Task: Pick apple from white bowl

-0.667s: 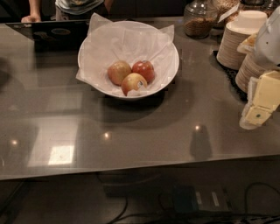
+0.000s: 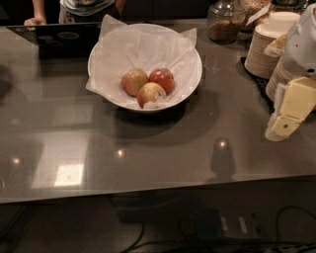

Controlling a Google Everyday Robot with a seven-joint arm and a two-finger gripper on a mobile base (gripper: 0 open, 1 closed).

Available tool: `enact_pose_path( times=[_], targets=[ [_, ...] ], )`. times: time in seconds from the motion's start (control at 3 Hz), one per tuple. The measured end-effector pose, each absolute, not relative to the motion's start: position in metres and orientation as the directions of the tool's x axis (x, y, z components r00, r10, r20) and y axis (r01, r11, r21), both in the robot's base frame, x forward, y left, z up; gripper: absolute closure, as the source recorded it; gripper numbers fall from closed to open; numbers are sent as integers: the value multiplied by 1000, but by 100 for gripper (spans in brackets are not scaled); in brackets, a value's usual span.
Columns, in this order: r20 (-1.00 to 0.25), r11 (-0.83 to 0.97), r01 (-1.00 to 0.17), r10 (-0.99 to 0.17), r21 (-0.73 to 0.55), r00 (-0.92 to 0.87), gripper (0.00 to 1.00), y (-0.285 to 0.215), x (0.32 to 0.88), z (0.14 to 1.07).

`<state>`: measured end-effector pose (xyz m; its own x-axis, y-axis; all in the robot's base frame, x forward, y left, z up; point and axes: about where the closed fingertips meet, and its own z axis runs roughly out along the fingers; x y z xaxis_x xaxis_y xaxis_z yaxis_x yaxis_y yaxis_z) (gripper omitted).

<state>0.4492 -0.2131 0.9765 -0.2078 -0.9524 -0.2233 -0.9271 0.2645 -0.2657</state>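
Lying in white bowl (image 2: 199,75), apple (image 2: 162,80) among 3, end effector (image 2: 285,121) far right

counter (image 2: 148,163): grey, glossy | bright light reflection (image 2: 68,175) | cables (image 2: 140,228) below, dark floor

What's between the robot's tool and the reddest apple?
Camera view: the white bowl, bare counter, black mat and paper bowl stacks separate the apple from the tool at far right.

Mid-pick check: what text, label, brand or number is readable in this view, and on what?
No text is readable anywhere.
White tag by the glass jar: too blurred to read.
Pale patch on the front apple in the white bowl: no legible print.
Gripper, at the right edge beside the paper bowl stacks: no markings visible.
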Motion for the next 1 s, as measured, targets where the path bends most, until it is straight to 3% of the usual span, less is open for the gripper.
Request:
enact_pose_path(
  times=[0.67,1.0],
  targets=[
    [-305,187,-936,-948,-297,-92,0,-178,505,975],
    [-305,187,-936,-948,-297,-92,0,-178,505,975]
  ],
)
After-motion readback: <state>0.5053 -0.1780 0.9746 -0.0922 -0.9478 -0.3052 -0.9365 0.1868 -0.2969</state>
